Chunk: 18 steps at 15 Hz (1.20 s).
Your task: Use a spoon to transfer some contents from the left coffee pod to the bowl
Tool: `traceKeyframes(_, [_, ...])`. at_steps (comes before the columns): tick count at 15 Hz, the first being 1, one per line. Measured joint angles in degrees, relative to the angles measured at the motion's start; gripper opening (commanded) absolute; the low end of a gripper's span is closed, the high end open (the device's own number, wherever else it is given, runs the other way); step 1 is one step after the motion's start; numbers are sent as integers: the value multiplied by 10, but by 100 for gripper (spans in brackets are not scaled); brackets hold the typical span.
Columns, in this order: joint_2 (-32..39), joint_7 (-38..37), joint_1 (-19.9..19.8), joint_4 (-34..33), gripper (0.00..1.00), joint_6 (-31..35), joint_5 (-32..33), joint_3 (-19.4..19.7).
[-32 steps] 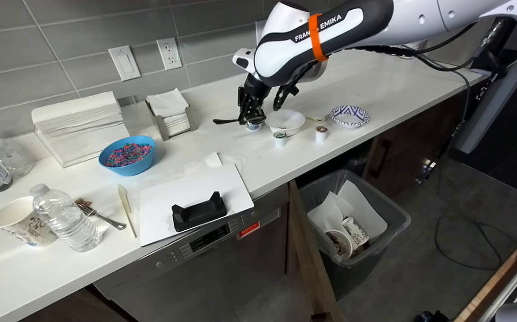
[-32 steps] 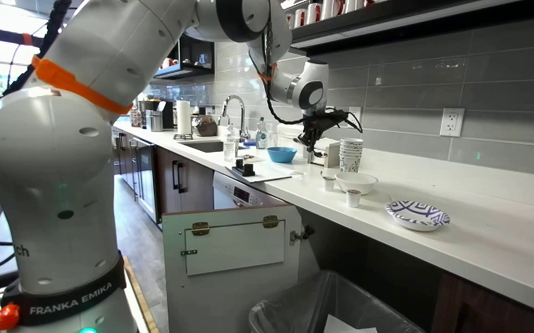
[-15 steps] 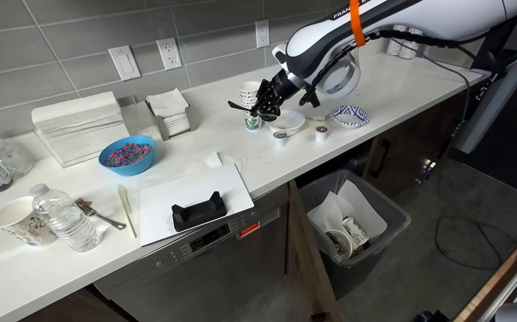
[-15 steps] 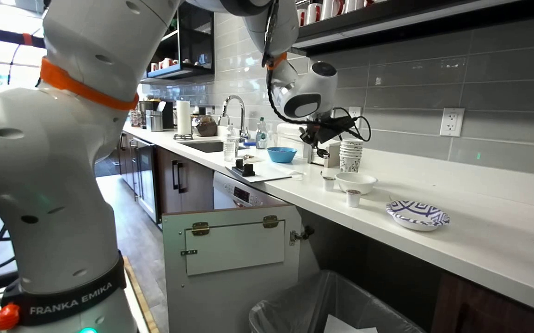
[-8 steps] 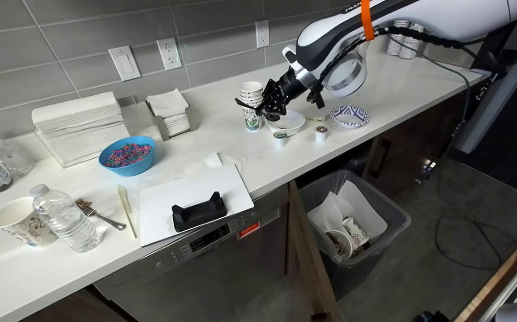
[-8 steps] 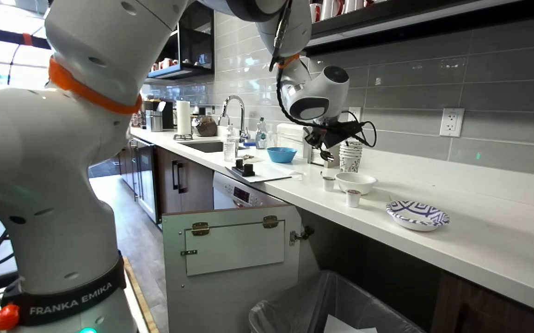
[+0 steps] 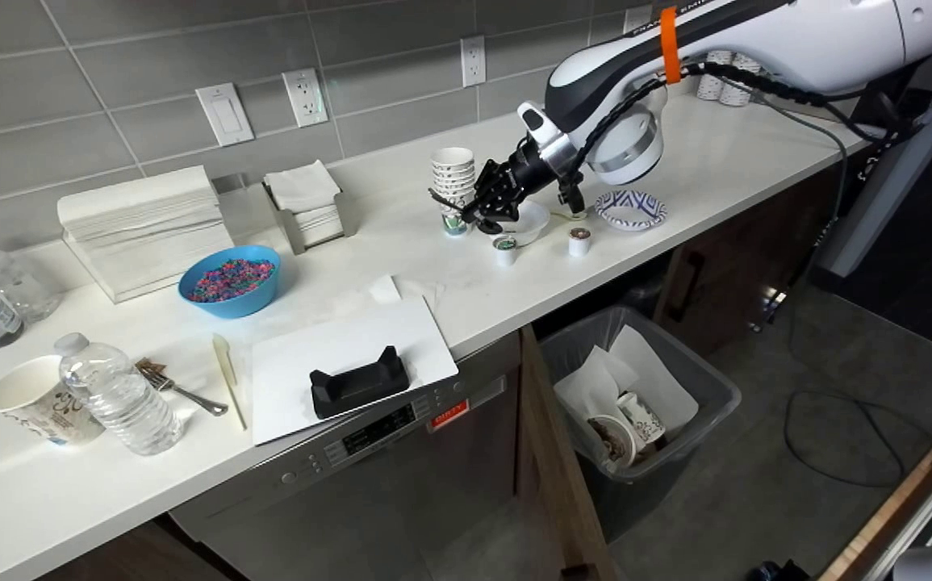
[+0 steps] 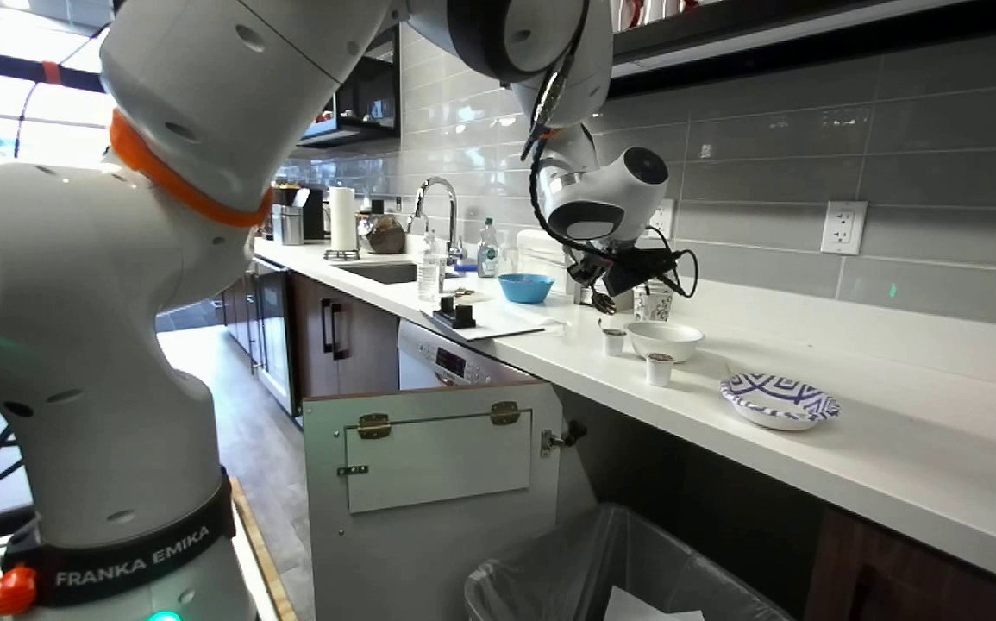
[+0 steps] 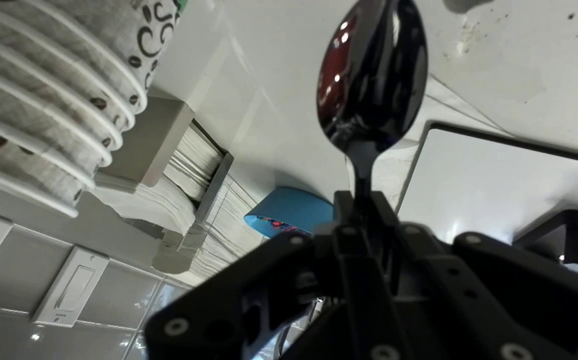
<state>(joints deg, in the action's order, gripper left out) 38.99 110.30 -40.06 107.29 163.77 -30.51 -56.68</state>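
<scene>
My gripper (image 9: 363, 204) is shut on the spoon (image 9: 373, 75), whose shiny dark scoop points away from the fingers in the wrist view. In an exterior view, the spoon's dark handle (image 7: 445, 199) sticks out past the gripper on the far side from the arm. The scoop (image 8: 603, 304) hangs above the counter, a little above the left coffee pod (image 8: 613, 342) and apart from it. That pod (image 7: 505, 252) is a small white cup with a green top. The white bowl (image 8: 664, 339) stands just behind it; in an exterior view the gripper covers part of the bowl (image 7: 534, 222).
Another coffee pod (image 7: 578, 242) stands beside the bowl. Close to the gripper rises a stack of patterned paper cups (image 7: 453, 181). A patterned plate (image 7: 630, 211), napkin holder (image 7: 311, 206) and blue bowl (image 7: 231, 282) sit farther along. An open bin (image 7: 635, 403) is below the counter edge.
My gripper has shifted away from the napkin holder toward the white bowl and turned, uncovering the cup stack. In the last half second the spoon has sunk slightly. The grip stays shut.
</scene>
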Motion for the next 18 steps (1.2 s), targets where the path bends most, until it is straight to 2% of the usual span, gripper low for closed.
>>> traceKeyframes(8, [43, 26, -46, -6, 2, -34, 4, -38])
traceKeyframes(18, [75, 56, -53, -30, 2, -78, 8, -41])
